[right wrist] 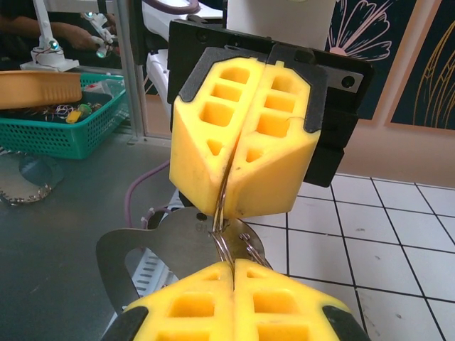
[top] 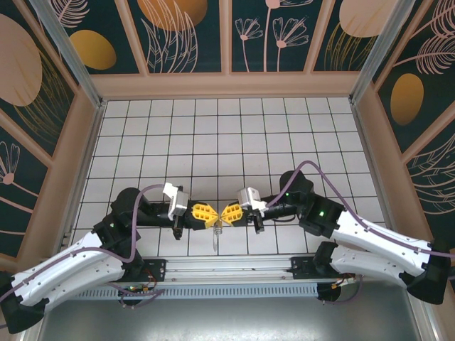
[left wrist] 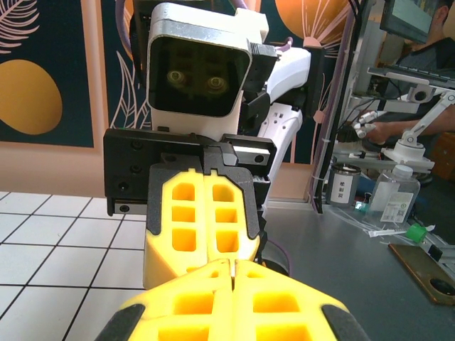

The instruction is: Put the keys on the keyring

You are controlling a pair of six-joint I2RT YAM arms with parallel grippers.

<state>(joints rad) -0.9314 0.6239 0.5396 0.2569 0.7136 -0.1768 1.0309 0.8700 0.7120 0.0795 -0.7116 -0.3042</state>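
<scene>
- Left fingers (right wrist: 229, 206) and right fingers (right wrist: 233, 273) meet tip to tip, both clenched on the keyring (right wrist: 225, 240) wire.
- A key (right wrist: 170, 245) hangs just below them.
- Bottle (left wrist: 346, 188) label behind: unreadable.

White tiled table (top: 213, 135), thin dark grid lines, grey rail (top: 227, 264) along near edge.

— What is surrounding the tabletop (top: 213, 128)?
— Dark teal wall panels (top: 188, 32), painted with pale flowers and golden ovals, are standing along its far, left and right edges in light wooden frames. Metal posts (top: 67, 50) are rising at the far corners.
— And the surface itself?
— White tiles with dark grid lines are covering it, and even light is falling across them.
— Anything beyond?
— A grey bench (left wrist: 334, 249) is running past the near edge, carrying a teal basket (right wrist: 67, 135) and a clear bottle (left wrist: 397, 195).
</scene>
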